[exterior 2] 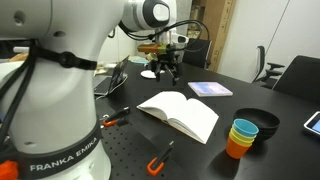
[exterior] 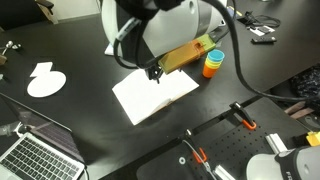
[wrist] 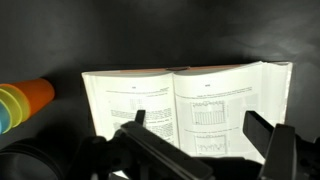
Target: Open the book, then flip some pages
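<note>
The opening part of the task looks done. The book lies flat on the black table with its white pages spread to either side of the spine, and printed text shows on both leaves in the wrist view. Whether any pages have been turned cannot be told from these pictures, so the flipping is judged to be what remains.

The gripper is released. In the wrist view its two fingers stand wide apart with nothing between them, framing the open book ahead of them. In an exterior view the gripper hangs from the arm with its fingers pointing downward, above the table and just off the book's edge. It appears clear of the paper, though actual contact is too small to judge. The book sits below the tool and in front of it, roughly centred between the fingers. The stacked cups stand off to one side of the tool, beyond the book's outer edge and apart from it.

To flip a leaf, the tool would probably have to come down onto a page edge.
</note>
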`<move>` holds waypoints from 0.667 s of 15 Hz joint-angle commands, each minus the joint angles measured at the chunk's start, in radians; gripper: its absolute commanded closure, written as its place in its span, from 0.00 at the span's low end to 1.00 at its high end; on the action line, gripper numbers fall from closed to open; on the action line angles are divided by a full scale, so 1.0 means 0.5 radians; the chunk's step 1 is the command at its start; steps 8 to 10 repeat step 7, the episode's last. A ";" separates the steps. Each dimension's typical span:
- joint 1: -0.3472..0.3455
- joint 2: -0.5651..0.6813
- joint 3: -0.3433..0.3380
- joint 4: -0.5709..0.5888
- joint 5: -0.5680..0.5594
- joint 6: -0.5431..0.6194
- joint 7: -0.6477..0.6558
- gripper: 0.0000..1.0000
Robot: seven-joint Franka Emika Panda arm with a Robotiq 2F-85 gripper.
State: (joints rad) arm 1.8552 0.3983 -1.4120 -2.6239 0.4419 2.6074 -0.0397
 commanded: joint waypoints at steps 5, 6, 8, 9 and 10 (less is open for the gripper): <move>-0.124 0.000 -0.002 0.074 -0.330 -0.121 0.265 0.00; -0.139 -0.018 -0.003 0.083 -0.339 -0.180 0.244 0.00; -0.112 -0.019 0.003 0.032 -0.319 -0.082 0.248 0.00; -0.112 -0.019 0.003 0.032 -0.319 -0.082 0.248 0.00; -0.112 -0.019 0.003 0.032 -0.319 -0.082 0.248 0.00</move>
